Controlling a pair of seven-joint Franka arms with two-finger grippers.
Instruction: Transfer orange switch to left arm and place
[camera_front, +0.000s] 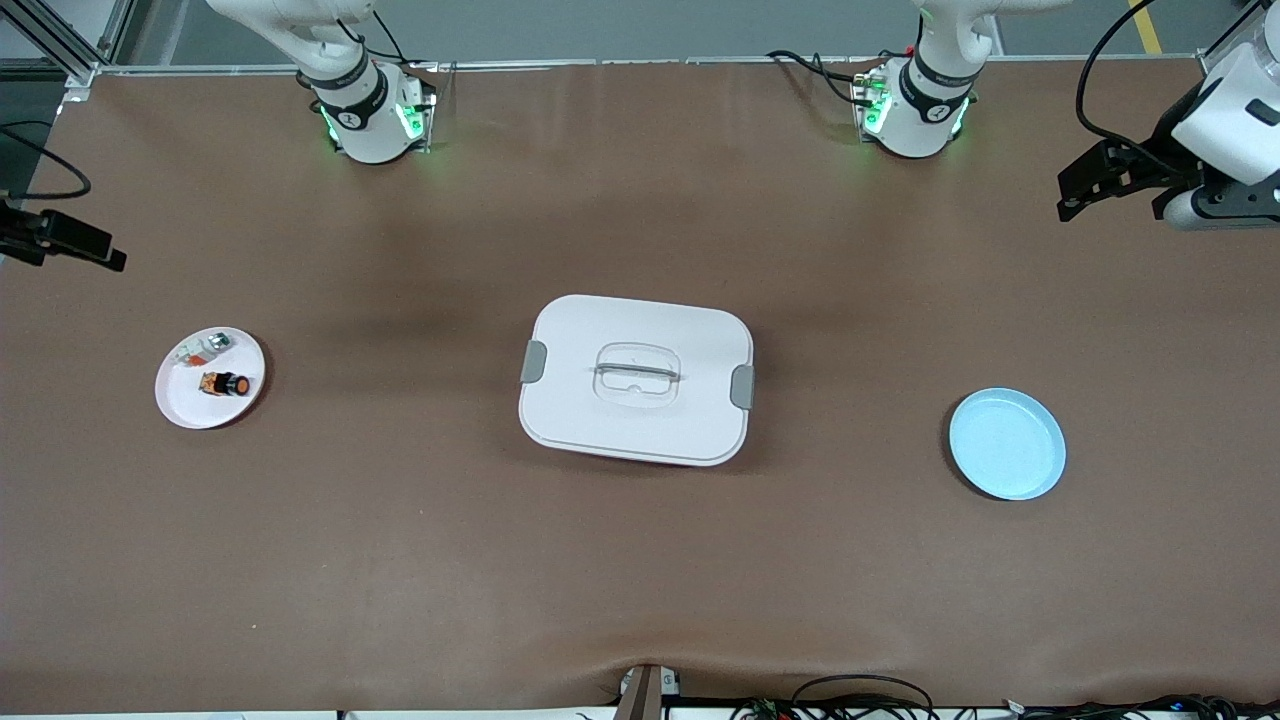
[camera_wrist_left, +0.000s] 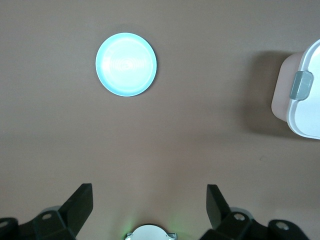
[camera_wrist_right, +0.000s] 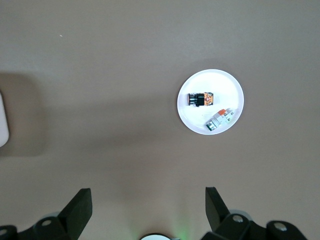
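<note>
We list, from the front camera outward:

Blue plate (camera_front: 1007, 444): toward the left arm's end of the counter (camera_front: 400, 560), nothing in it.

Box (camera_front: 636, 379): mid-counter, white, lid on, grey clips at both ends, clear handle recess on top.

White plate (camera_front: 210, 377): toward the right arm's end. It holds the orange switch (camera_front: 224, 384), lying on its side, and, just beside it and farther from the camera, a small white-silver part (camera_front: 203, 349) with a red bit.

Left hand (camera_front: 1110, 180): up over the counter's edge at its own end, fingers spread, holding nothing.

Right hand (camera_wrist_right: 145, 212): we see it in the right wrist view, open and empty, with the white plate and both parts below.

The left wrist view shows the blue plate and one clipped end of the box together.
</note>
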